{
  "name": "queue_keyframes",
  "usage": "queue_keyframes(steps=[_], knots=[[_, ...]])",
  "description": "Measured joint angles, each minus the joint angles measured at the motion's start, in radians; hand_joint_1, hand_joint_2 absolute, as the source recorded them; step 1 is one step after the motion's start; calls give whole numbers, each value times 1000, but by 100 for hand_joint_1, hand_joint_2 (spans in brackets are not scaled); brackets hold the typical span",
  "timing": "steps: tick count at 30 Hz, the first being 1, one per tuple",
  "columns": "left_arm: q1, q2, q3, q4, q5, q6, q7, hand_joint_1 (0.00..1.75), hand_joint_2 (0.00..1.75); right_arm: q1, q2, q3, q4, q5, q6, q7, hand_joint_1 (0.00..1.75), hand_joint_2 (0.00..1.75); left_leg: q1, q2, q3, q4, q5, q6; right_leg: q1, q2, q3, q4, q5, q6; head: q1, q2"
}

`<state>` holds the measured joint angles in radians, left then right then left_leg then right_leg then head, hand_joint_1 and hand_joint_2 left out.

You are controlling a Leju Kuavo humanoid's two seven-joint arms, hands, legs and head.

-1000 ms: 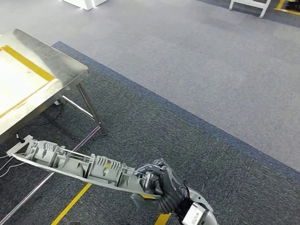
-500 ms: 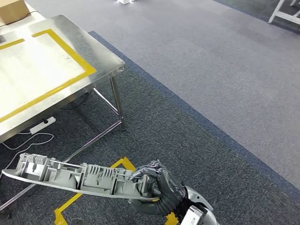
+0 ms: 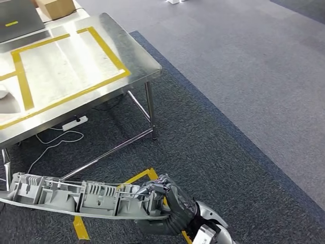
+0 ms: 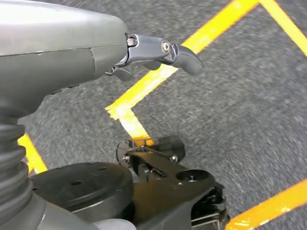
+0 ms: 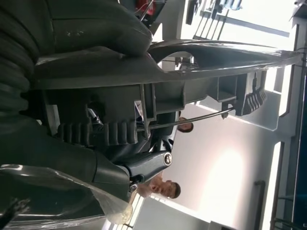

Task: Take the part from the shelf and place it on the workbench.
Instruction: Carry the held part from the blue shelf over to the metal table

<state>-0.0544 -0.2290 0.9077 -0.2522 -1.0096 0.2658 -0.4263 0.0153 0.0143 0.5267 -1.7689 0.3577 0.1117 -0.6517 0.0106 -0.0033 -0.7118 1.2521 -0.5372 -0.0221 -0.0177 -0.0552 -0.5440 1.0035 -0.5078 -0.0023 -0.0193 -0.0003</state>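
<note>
We see the right hand [image 3: 174, 206] gripping one end of the part [image 3: 82, 198], a long grey ribbed plastic moulding held level over the carpet, below the steel surface [image 3: 126, 48]; left hand [image 4: 119, 52] holds nothing, fingers extended.

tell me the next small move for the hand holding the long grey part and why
Probably lift and carry the part toward the workbench. The right hand grips one end, but the part hangs low over the carpet, below the tabletop and short of its yellow-taped area.
</note>
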Motion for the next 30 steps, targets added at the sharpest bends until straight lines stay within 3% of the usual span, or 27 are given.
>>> queue_keyframes(steps=[2,4,6,7,9,11,13,14,15,17,18,20,21,23,25,27,28,29,30], knots=[[-1,2,0,0,0,0,0,0,175,-3,1,6,0,-5,-9,-2,175,175,-5,39,72,-140,63,5,3,-22,10,1,-9,8,-1,0],[-3,3,0,0,1,0,0,0,175,-9,4,10,0,-10,-15,-3,175,175,-13,69,109,-218,80,18,10,-40,17,1,-16,18,-1,0],[-2,4,0,0,1,0,0,0,175,-16,6,12,-1,-12,-17,-4,175,175,-15,57,109,-226,76,32,13,-60,23,-3,-21,28,1,0],[0,5,0,0,1,0,0,0,175,-18,8,13,-2,-12,-18,-4,175,175,-14,45,111,-230,77,38,12,-59,25,-1,-27,33,2,0],[0,6,1,0,1,-1,0,0,175,-20,10,14,-3,-18,-19,-6,175,175,-8,22,116,-238,81,51,8,-19,4,50,-63,42,7,0],[-3,7,2,0,-1,-5,1,0,175,-23,11,16,-2,-31,-24,-11,175,175,-6,-1,116,-239,82,58,6,34,-64,181,-121,44,13,0],[-3,9,3,0,-4,-7,1,0,175,-27,11,16,4,-41,-29,-13,175,175,-7,-27,117,-238,81,60,7,51,-129,286,-145,44,15,0],[-2,9,4,0,-6,-7,1,0,175,-29,11,16,7,-44,-31,-13,175,175,-7,-42,118,-238,81,60,7,53,-136,284,-125,43,15,0],[-2,9,5,0,-7,-7,1,0,175,-31,11,16,10,-46,-33,-14,175,175,-7,-57,120,-237,80,60,7,59,-124,240,-87,39,15,0],[-3,9,6,0,-7,-7,1,0,175,-36,11,17,12,-48,-34,-15,175,175,-8,-85,121,-235,78,56,4,96,-70,99,-9,31,15,0],[-3,9,6,0,-8,-7,1,0,175,-40,12,17,13,-49,-35,-16,175,175,-8,-97,119,-233,77,51,3,115,-45,46,9,29,15,0],[-2,10,9,0,-8,-10,1,0,175,-45,13,18,14,-53,-35,-19,175,175,-6,-118,112,-232,79,39,2,130,-24,9,10,26,14,0],[-1,12,12,0,-8,-12,1,0,175,-46,15,19,14,-56,-36,-20,175,175,-4,-127,109,-233,80,33,2,121,-20,6,10,25,14,0],[1,14,18,0,-12,-17,3,0,175,-46,19,21,14,-63,-45,-22,175,175,-6,-100,101,-213,66,21,-1,98,-13,-1,12,16,10,0],[-2,14,20,0,-25,-17,7,0,175,-41,23,20,12,-78,-60,-29,175,175,-7,-39,60,-122,13,9,-3,69,-6,-5,11,6,3,0],[-5,11,20,0,-39,-11,10,0,175,-23,24,13,2,-104,-66,-36,175,175,-3,-11,-3,10,-45,1,-2,39,-2,-5,5,2,0,0],[-5,10,20,0,-44,-6,11,0,175,-12,24,8,-6,-119,-64,-37,175,175,0,-8,-19,45,-50,-2,-1,25,0,-5,2,2,0,0],[-4,8,20,0,-47,-2,12,0,175,-1,24,1,-16,-132,-60,-37,175,175,2,-5,-17,43,-37,-3,-2,12,4,-5,-1,4,0,0],[-4,8,20,0,-49,0,13,0,175,7,24,-5,-25,-141,-55,-38,175,175,4,1,6,-2,-5,-3,-2,0,8,-5,-5,6,0,0]])
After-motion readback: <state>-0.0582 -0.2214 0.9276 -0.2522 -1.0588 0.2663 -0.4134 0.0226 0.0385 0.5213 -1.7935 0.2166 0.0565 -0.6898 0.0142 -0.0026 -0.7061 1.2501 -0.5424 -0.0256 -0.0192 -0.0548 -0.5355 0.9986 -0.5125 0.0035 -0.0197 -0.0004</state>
